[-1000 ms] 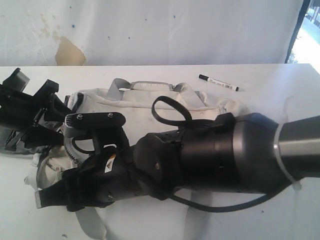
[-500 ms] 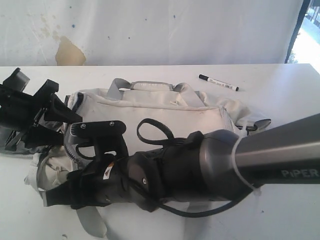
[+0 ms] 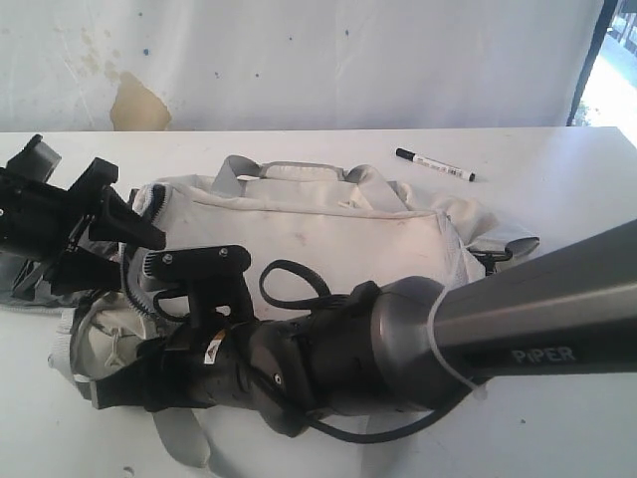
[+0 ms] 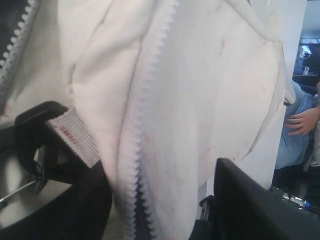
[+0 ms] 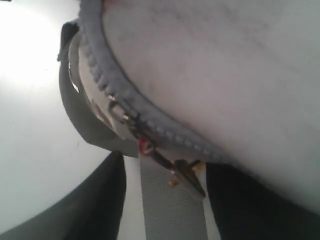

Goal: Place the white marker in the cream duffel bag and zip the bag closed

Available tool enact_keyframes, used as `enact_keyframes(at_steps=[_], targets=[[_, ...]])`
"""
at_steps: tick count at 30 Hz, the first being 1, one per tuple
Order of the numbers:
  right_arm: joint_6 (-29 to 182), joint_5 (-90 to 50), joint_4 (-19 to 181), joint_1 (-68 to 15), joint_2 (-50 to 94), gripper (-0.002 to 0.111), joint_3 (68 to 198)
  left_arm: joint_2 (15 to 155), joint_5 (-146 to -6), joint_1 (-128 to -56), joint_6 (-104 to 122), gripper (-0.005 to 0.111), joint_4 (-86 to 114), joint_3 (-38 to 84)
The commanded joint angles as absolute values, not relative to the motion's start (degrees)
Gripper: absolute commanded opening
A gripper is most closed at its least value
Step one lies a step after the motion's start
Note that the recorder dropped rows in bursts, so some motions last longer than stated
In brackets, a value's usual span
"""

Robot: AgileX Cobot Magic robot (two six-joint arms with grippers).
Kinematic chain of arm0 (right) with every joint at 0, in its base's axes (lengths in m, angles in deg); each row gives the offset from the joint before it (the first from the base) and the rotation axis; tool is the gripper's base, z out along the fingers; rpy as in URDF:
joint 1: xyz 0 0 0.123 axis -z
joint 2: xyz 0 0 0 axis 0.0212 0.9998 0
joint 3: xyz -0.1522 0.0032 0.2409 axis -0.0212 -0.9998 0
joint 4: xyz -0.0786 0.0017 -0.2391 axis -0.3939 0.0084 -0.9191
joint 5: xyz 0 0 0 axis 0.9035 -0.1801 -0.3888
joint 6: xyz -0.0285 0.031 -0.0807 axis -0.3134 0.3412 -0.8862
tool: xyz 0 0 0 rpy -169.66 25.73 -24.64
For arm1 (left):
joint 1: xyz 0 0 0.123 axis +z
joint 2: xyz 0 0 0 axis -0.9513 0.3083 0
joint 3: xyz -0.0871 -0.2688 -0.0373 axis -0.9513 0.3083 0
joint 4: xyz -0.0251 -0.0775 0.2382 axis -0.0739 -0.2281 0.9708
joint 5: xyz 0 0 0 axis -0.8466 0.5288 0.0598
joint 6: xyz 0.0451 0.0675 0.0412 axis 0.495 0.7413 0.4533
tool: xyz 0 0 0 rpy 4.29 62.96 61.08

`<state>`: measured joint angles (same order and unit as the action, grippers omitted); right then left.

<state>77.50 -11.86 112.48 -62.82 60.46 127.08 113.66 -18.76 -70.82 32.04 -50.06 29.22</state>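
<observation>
Cream duffel bag lies lengthwise across the middle of the white table, and its zipper stands open at the left end. At far left my left gripper sits at that end. Its wrist view shows what the exterior view cannot: the fingers are spread wide, with a fold of bag fabric and a run of zipper teeth bulging between them. Whether they press the fabric I cannot tell. The same view catches a grey webbing tab beside one finger and, past the bag, a bystander's hand. Next along, my right gripper is at the bag's near left corner. Its jaws are apart and close on nothing, and the metal zipper pull hangs between them over a grey strap. From the exterior camera that pull is hidden. My right arm crosses the foreground from the right edge and covers most of the bag's near side. A grey carry handle shows on the far side. Further right, the white marker rests on the table behind the bag, apart from it and outside it, with its black cap pointing left. Neither wrist view shows it.
</observation>
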Motion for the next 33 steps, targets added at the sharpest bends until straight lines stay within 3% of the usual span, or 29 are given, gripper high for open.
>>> enact_keyframes(at_steps=[1,7,22,33], targets=[[77.5,-8.5,112.0,-62.8,60.5,0.04,127.0,113.7,-18.3,-71.0,32.6,0.064,-51.0,28.8],[77.5,-8.7,112.0,-62.8,60.5,0.0,127.0,113.7,-18.3,-71.0,33.2,0.064,-51.0,28.8],[76.1,-30.1,111.9,-62.8,52.0,0.0,127.0,113.7,-18.6,-71.0,33.3,0.064,-46.9,28.8],[76.1,-30.5,110.7,-61.5,50.8,0.0,127.0,113.7,-14.1,-72.6,31.3,0.064,-44.2,28.8]])
